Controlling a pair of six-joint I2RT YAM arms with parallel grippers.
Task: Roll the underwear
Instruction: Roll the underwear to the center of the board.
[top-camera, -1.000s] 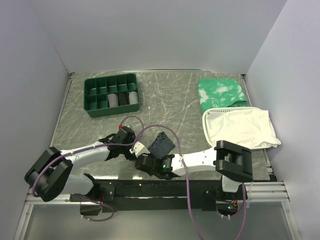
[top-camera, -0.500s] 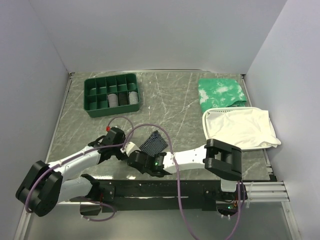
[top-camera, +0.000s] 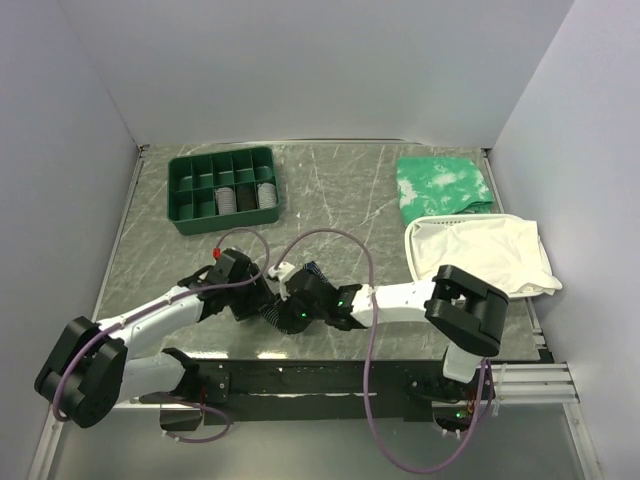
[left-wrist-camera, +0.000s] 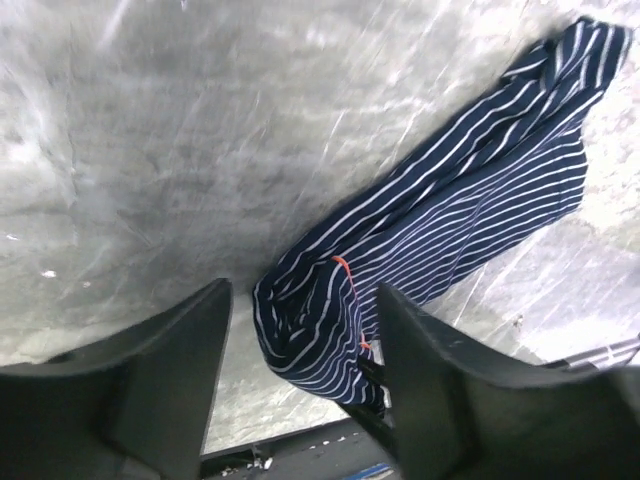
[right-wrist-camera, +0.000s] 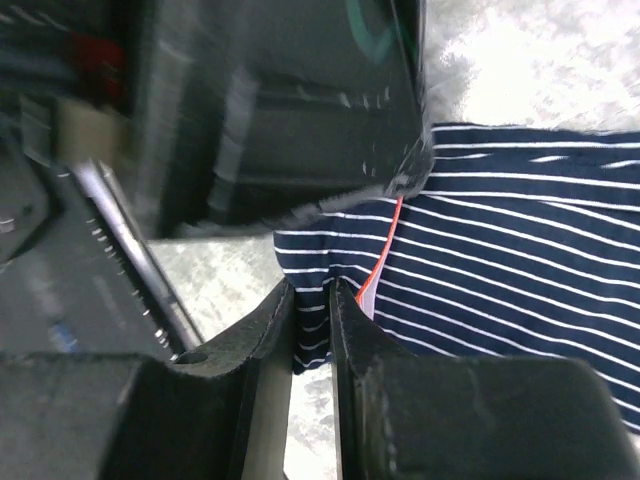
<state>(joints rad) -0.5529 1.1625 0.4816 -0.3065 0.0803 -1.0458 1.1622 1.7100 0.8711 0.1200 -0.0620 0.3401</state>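
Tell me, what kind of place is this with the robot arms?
Probably a robot practice booth, not a home: plain white walls box in a grey marbled table, with striped underwear and a green compartment tray set out for the arms.

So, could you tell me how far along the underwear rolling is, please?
Partly done: the near end of the underwear is bunched into a loose roll. In hand: the right gripper pinches that end while the left gripper stands open around it. Left: the far half lies stretched out, unrolled.
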